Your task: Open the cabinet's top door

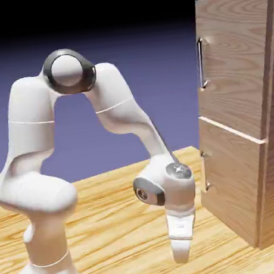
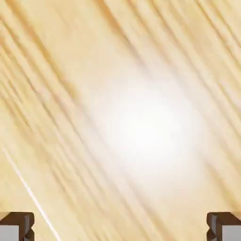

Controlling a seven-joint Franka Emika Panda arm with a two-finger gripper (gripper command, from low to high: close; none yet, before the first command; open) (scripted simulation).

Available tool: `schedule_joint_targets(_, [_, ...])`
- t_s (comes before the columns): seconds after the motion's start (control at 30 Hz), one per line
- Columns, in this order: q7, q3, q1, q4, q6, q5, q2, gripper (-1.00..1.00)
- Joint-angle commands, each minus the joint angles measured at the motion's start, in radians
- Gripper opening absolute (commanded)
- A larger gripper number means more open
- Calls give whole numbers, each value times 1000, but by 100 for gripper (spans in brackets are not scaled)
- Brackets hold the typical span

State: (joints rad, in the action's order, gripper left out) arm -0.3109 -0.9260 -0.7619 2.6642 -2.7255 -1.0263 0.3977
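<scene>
- The gripper (image 1: pixel 181 251) hangs low, pointing down at the desk (image 1: pixel 113 226), just in front of the cabinet's (image 1: pixel 245 121) lower panel.
- Jaws spread wide and empty: in the hand view the two fingertips (image 2: pixel 16 226) sit at opposite corners with only pale wood grain between them.
- The top door (image 1: pixel 233 62) looks shut, and its slim silver handle (image 1: pixel 202 63) stands upright near the door's left edge, well above the hand.
- The step in hand looks like the approach: the hand needs to rise and tip level toward the cabinet front.
- To do it well, keep the jaws wide, line them up either side of the bar, and aim for its middle.
- Only close once the bar sits squarely between the fingers, then pull along the door's swing, not straight back.
</scene>
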Motion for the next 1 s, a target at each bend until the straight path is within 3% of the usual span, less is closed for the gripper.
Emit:
schedule_joint_targets(0.0, [16,-35,-28,-5,12,-38,36,0])
schedule_joint_targets(0.97, [483,-1041,-843,-164,350,-1153,1087,0])
